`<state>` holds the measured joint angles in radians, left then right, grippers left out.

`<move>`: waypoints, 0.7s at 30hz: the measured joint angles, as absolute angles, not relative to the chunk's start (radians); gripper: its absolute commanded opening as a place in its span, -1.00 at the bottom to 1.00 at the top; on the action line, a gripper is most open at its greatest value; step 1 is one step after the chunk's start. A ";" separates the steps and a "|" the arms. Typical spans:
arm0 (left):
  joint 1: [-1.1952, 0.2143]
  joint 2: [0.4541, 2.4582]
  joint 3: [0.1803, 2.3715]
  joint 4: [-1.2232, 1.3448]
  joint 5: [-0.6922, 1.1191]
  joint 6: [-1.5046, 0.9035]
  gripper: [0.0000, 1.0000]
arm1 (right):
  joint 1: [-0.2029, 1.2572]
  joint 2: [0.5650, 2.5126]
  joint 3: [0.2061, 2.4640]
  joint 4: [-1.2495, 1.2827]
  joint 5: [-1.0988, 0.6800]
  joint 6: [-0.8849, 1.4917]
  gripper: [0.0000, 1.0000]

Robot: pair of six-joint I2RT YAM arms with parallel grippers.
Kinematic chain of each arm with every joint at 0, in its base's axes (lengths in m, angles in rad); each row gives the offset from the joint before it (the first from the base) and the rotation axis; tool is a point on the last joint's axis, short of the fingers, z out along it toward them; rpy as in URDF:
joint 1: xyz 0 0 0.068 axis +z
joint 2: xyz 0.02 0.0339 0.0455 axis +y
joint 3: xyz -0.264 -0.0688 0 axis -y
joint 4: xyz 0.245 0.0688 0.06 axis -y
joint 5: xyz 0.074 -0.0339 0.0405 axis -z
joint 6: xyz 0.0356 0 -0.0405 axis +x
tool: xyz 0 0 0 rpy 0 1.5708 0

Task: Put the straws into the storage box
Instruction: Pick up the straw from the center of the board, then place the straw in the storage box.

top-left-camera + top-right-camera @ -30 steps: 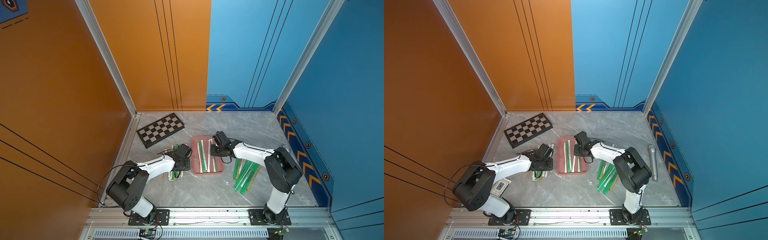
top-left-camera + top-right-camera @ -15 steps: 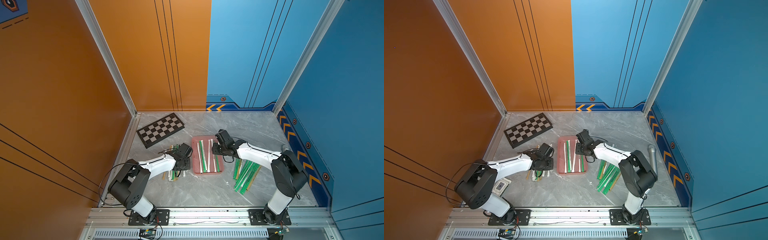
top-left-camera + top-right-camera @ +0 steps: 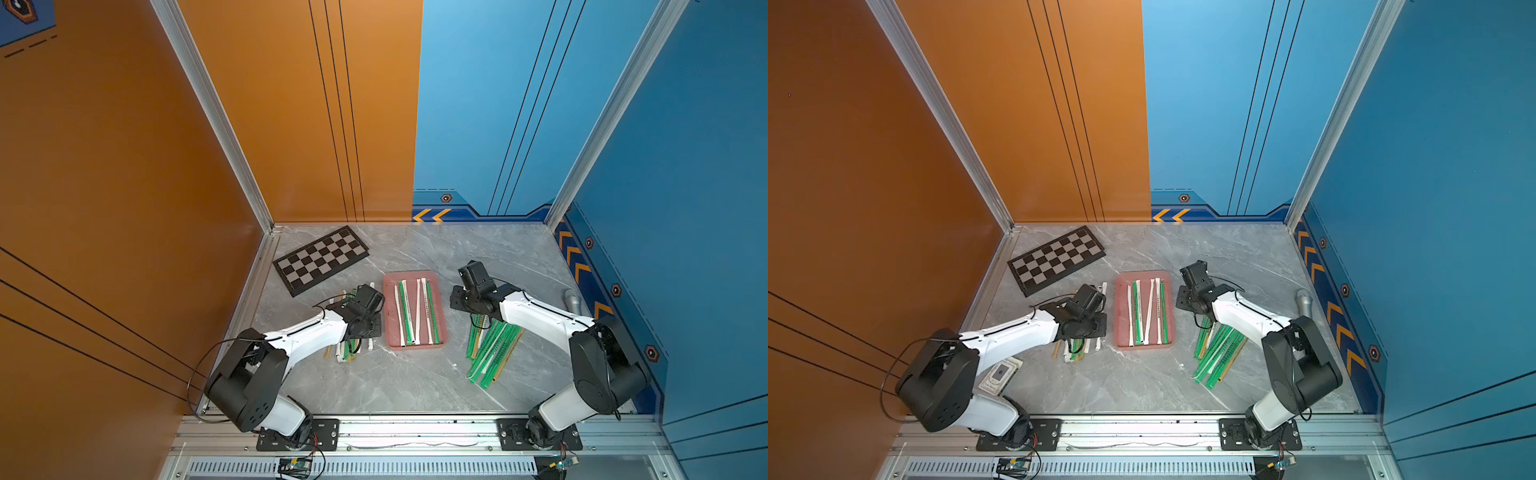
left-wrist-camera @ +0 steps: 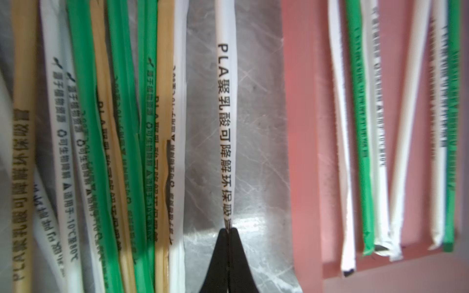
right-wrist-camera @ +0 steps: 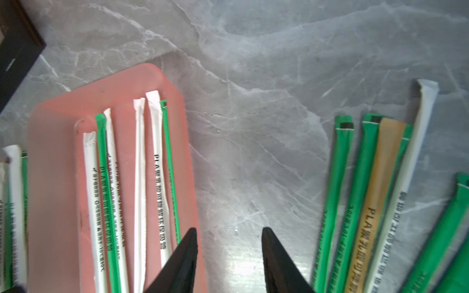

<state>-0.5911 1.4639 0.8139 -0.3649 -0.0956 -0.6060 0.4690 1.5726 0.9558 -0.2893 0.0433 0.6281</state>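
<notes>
Straws [image 3: 430, 311]: about six lay in the box [image 3: 415, 347] | a heap [image 3: 494, 349] at its 3 o'clock, a second heap [image 3: 348, 352] at 9 o'clock lay outside | left gripper [image 4: 229, 229] pinched one white straw [image 4: 225, 126] | right gripper [image 5: 229, 238] part open, empty.

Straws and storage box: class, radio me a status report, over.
Left pincer shut on white straw beside storage box. Right pincer open, empty, above table. Six straws boxed, loose piles flank it. Nothing blocking.
</notes>
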 measured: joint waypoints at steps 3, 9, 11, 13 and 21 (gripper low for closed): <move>-0.601 1.419 0.835 -0.364 -0.095 -0.607 -0.94 | 0.454 1.573 0.944 -0.316 0.060 0.628 -0.11; -0.646 1.392 0.903 -0.353 -0.076 -0.608 -0.93 | 0.437 1.573 0.915 -0.361 0.088 0.629 -0.17; -0.657 1.398 0.915 -0.344 -0.062 -0.611 -0.93 | 0.432 1.575 0.914 -0.372 0.091 0.632 -0.19; -0.667 1.420 0.924 -0.326 -0.046 -0.615 -0.93 | 0.431 1.579 0.912 -0.377 0.092 0.633 -0.20; -0.694 1.509 0.926 -0.247 0.029 -0.645 -0.84 | 0.431 1.588 0.900 -0.386 0.098 0.636 -0.23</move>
